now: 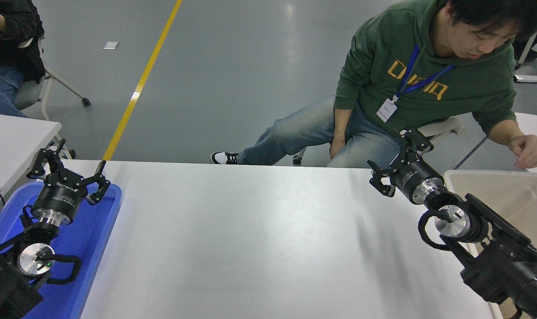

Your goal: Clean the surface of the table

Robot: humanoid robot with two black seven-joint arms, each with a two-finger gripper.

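Observation:
The table surface (259, 239) is a wide matte white top filling the lower middle of the head view, with nothing lying on its visible part. My right gripper (394, 159) hovers open over the far right edge of the table, its fingers spread and nothing between them. My left gripper (69, 170) is parked open above the blue tray at the lower left, also holding nothing.
A blue tray (95, 230) lies on the table's left end under the left arm. A beige bin (512, 195) stands off the right end. A person in a green hoodie (428, 84) sits at the far side, leaning right, one hand (527, 150) above the bin's far rim.

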